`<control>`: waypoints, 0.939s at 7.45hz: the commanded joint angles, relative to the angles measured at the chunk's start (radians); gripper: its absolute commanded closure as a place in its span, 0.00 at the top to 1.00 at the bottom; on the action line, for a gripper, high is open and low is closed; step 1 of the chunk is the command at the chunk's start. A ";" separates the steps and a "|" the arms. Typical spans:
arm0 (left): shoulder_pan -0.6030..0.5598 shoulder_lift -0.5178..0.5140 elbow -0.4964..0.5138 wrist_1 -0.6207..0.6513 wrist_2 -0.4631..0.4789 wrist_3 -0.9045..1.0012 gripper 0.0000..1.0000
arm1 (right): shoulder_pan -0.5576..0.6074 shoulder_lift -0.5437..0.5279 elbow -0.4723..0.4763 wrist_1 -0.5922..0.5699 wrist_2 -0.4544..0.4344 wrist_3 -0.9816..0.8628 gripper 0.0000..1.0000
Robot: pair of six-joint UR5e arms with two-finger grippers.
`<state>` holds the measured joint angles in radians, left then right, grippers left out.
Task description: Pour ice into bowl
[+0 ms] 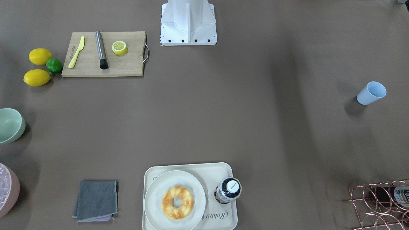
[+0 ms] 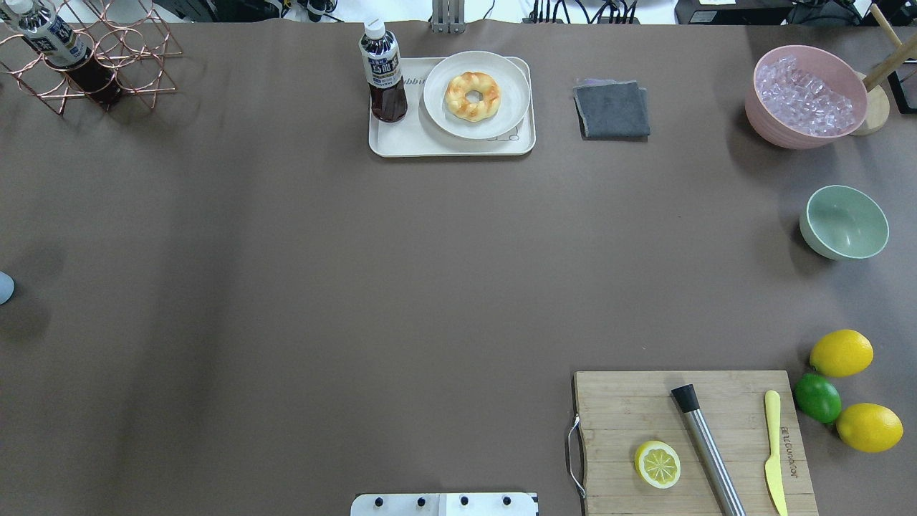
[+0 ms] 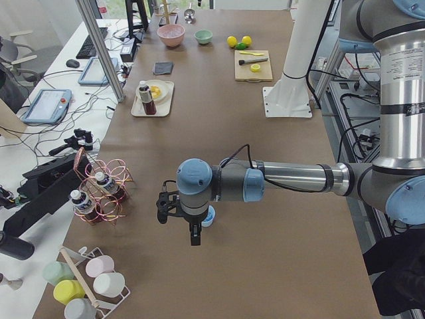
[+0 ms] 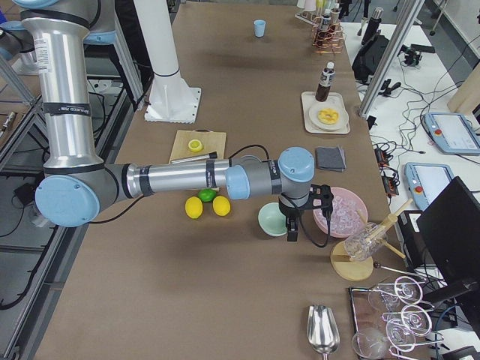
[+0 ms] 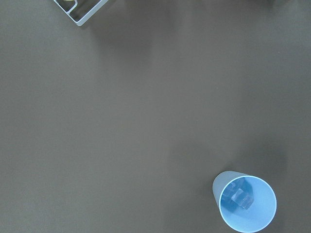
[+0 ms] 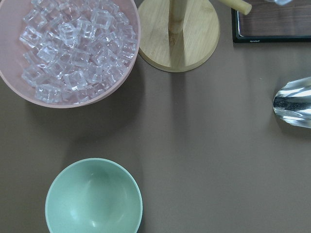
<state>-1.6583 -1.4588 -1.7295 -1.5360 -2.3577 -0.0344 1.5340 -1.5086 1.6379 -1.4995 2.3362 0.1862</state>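
In a light blue cup (image 5: 218, 187) at 5 o'clock, small clear ice cubes (image 5: 239, 196) are kept ready for pouring. Whether the left gripper (image 3: 194, 236) and right gripper (image 4: 291, 229) are apart cannot be told.

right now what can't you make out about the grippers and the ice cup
- left gripper: only in the exterior left view, small and dark; open or shut unclear.
- right gripper: same, exterior right view only.
- light blue cup: cut by the overhead view's left edge.
- ice in it: glassy, count unclear.

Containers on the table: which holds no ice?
The mint-green bowl: its inside is bare. The pink container is heaped with ice, and the light blue cup holds a few cubes.
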 commanded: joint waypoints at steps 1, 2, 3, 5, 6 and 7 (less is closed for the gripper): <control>0.000 0.002 -0.004 0.001 0.000 0.005 0.97 | 0.000 -0.002 0.002 -0.001 0.000 -0.001 0.99; 0.002 0.002 -0.007 0.004 -0.002 0.005 0.97 | 0.000 -0.002 0.006 -0.001 0.000 0.001 0.99; 0.002 0.000 -0.007 0.002 -0.002 0.004 0.97 | 0.000 -0.002 0.007 -0.001 0.000 0.001 0.99; 0.000 0.000 -0.022 0.005 -0.002 -0.045 0.97 | 0.000 -0.002 0.000 -0.001 0.000 -0.001 0.99; -0.003 0.018 -0.075 0.010 0.002 -0.121 0.97 | 0.000 -0.002 0.000 -0.001 0.000 0.002 0.99; 0.000 0.032 -0.082 0.007 0.003 -0.172 0.98 | 0.000 -0.002 0.000 -0.001 -0.002 0.007 0.99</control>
<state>-1.6595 -1.4490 -1.7764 -1.5292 -2.3575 -0.1119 1.5340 -1.5109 1.6394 -1.5002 2.3362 0.1876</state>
